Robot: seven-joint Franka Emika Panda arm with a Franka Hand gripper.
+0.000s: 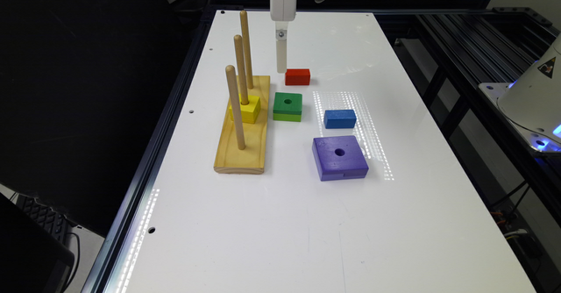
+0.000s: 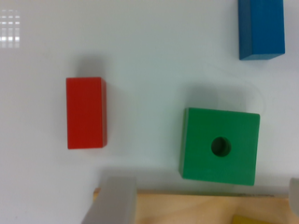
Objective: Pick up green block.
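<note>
Counter (image 1: 307, 223), white and glossy, is carrying every piece of the scene. The green block (image 1: 287, 105) is lying flat on it with its round centre hole facing up, its dark green top sitting above lighter lime sides. It is resting just beside the wooden peg base (image 1: 242, 150), on that base's exterior-view right, with a narrow strip of counter showing between them. In the wrist view the green block (image 2: 219, 146) is sitting close to the base's pale wooden edge (image 2: 187, 207).

The gripper (image 1: 281, 70) is hanging above the counter toward the far end, beside the red block (image 1: 297, 76) and beyond the green block, touching neither. In the wrist view two grey fingers (image 2: 112, 200) are showing well apart, one near the red block (image 2: 85, 113) side and the other at the frame's edge, so the gripper is standing spread with nothing between the fingers.

The blue block (image 1: 339, 119) is lying to the exterior view's right of the green block, apart from it, and the purple block (image 1: 339, 157) with its own centre hole is sitting nearer the camera. The yellow block (image 1: 245, 109) is sitting threaded on the middle one of three upright pegs (image 1: 240, 69) of the wooden base.
</note>
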